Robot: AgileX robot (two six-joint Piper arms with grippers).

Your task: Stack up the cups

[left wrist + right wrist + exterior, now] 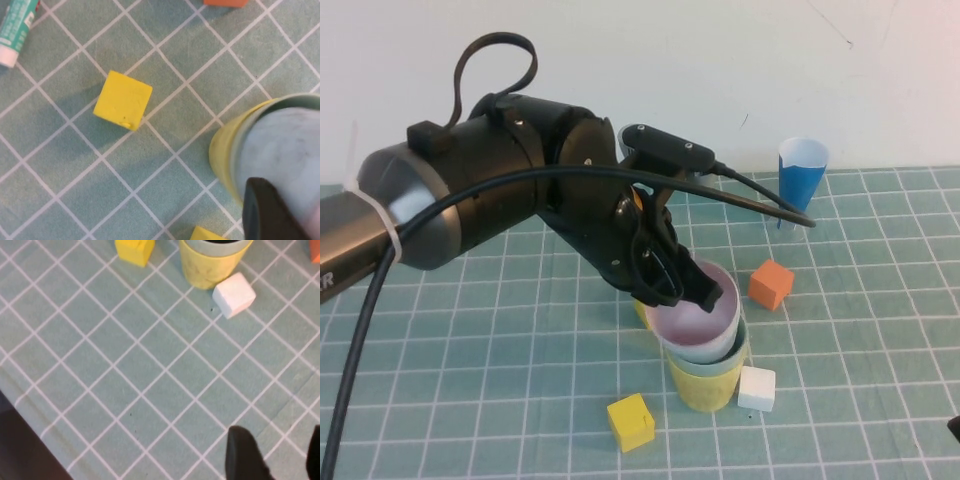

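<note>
The left gripper (685,285) pinches the rim of the pink cup (705,320), which sits nested in the light blue cup (705,365) inside the yellow cup (705,388); a white cube (757,388) touches the stack's base. From the left wrist, a yellow cube (123,100) lies near the stack. From the right wrist, the right gripper (272,452) hangs with fingers apart, well away from the stack. Judging by this, the pink cup is being seated; next comes letting go and lifting straight clear.
</note>
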